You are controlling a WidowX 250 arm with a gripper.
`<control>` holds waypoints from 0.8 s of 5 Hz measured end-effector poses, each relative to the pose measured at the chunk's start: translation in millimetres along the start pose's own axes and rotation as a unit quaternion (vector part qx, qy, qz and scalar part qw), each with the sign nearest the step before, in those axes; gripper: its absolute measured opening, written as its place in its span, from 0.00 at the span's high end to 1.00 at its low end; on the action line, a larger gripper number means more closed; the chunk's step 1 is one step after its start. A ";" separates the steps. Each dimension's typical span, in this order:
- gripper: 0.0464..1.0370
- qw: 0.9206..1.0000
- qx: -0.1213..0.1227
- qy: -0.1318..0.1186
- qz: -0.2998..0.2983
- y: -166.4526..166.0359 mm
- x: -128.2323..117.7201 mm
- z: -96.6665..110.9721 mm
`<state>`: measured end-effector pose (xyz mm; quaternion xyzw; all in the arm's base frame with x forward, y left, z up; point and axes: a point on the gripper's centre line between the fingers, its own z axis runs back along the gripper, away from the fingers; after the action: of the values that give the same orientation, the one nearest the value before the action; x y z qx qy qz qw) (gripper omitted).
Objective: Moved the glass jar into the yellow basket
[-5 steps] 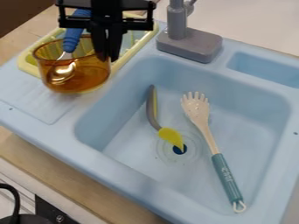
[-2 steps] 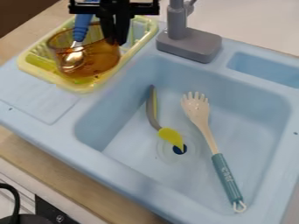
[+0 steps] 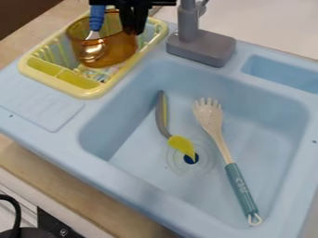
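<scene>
The black gripper (image 3: pixel 135 31) hangs at the top of the view, its fingers pinched together on the right-hand rim of the amber glass jar (image 3: pixel 115 52). The jar is over the yellow basket (image 3: pixel 93 93), within its outline toward the far end; whether its base touches the basket's floor I cannot tell. A spoon with a blue handle (image 3: pixel 96 17) stands in the jar, its shiny bowl showing through the glass. The basket sits on the left side of the light blue sink (image 3: pixel 65 144). Near it is a grey faucet (image 3: pixel 199 44). In the basin, a grey-and-yellow utensil (image 3: pixel 162 116) lies with its yellow end by the drain (image 3: pixel 191 159), and a pronged white spoon with a teal handle (image 3: pixel 241 188) lies to its right.
</scene>
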<state>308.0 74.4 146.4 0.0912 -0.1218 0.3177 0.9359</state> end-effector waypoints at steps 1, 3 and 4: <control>0.99 1.000 -0.002 -0.022 0.009 -0.9 13.1 -6.1; 0.99 0.999 0.005 -0.006 0.040 -0.2 19.9 -31.9; 0.99 0.998 0.009 0.007 0.064 -0.1 21.5 -39.1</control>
<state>331.2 96.4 115.3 0.0892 -0.1183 0.3787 0.9136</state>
